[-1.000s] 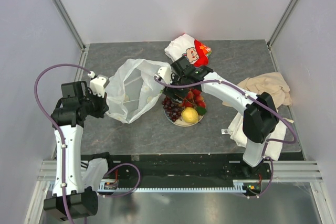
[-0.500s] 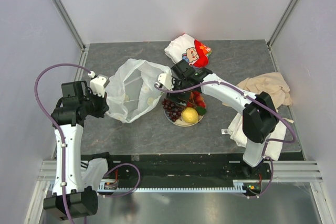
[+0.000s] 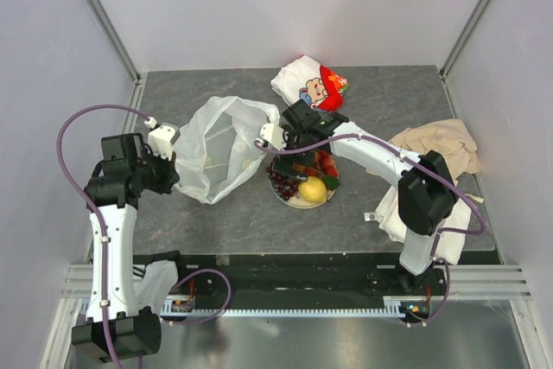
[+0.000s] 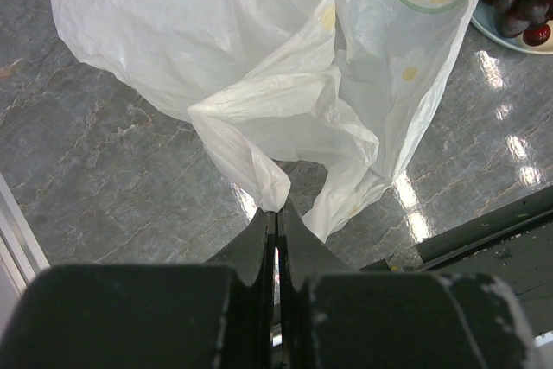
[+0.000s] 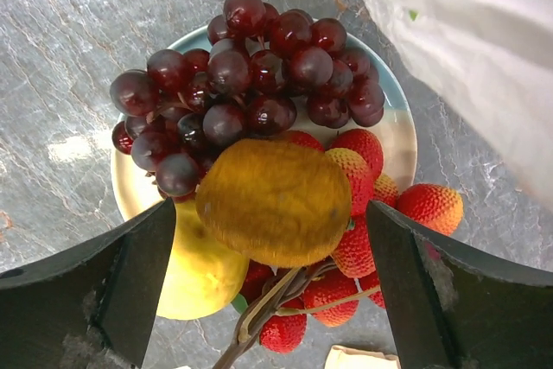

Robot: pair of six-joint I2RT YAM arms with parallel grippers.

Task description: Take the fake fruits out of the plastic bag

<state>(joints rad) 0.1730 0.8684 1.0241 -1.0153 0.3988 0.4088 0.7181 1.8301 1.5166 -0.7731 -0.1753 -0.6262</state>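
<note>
1 orange-brown fruit (image 5: 275, 203) rests on plate (image 5: 397, 140) | right gripper (image 5: 270, 218) wide, empty | left gripper (image 4: 276, 213) pinches plastic bag (image 4: 259, 58) | next: re-enter bag

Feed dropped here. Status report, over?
Left gripper shut on plastic bag. Right gripper open, straddling orange-brown fruit atop plate. Grapes, lemon, lychees already plated.

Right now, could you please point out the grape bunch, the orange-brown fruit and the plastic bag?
grape bunch (image 5: 251, 84), right wrist view, on a grape near the bunch's middle.
orange-brown fruit (image 5: 276, 200), right wrist view, on the middle of its rounded top.
plastic bag (image 4: 199, 23), left wrist view, on its crinkled upper panel.
</note>
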